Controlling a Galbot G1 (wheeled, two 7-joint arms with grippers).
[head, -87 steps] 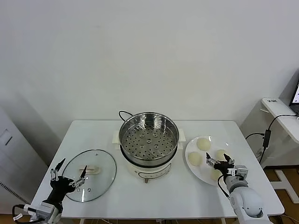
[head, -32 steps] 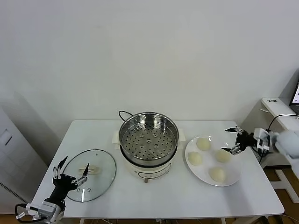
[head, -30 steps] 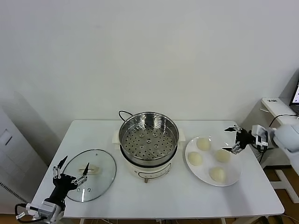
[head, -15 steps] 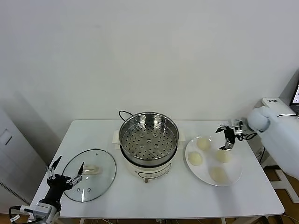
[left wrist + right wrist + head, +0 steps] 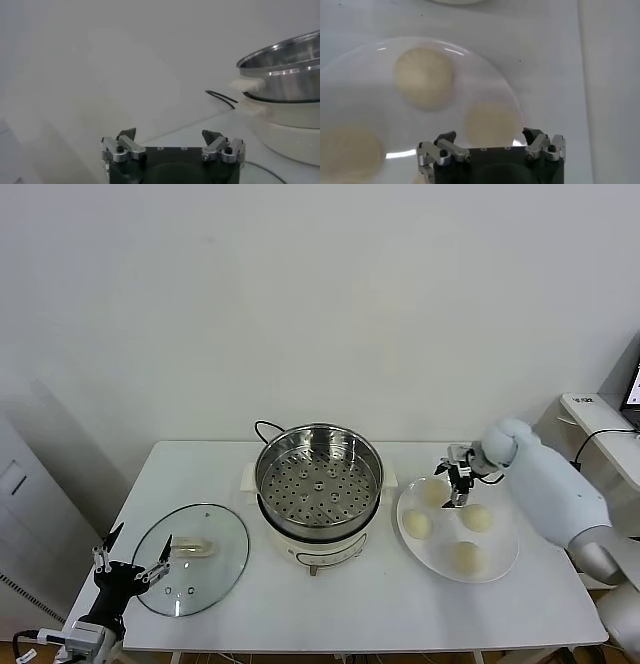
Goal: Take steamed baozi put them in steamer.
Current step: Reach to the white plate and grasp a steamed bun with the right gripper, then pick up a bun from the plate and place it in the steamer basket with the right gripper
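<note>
Four pale baozi lie on a white plate [image 5: 497, 542] right of the steamer: one far [image 5: 432, 493], one left [image 5: 416, 524], one right [image 5: 477, 517], one near [image 5: 465, 557]. The shiny perforated steamer [image 5: 318, 474] stands on its white pot base at the table's middle and holds nothing. My right gripper [image 5: 458, 480] is open and empty, hovering over the plate's far side between the far and right baozi. In the right wrist view the gripper [image 5: 490, 135] has one baozi [image 5: 491, 122] just ahead of its open jaws, with another baozi [image 5: 424, 77] farther off. My left gripper [image 5: 130, 567] is open and empty.
A round glass lid [image 5: 200, 569] with a white handle lies at the table's left, beside my left gripper. A black cord [image 5: 262, 427] runs behind the pot. In the left wrist view the steamer [image 5: 285, 55] stands off to one side. A side desk [image 5: 600, 424] stands at the right.
My right arm has swung in from the table's right edge and now reaches leftward over the plate's far side, still open. My left gripper has drifted slightly toward the table's front left corner.
</note>
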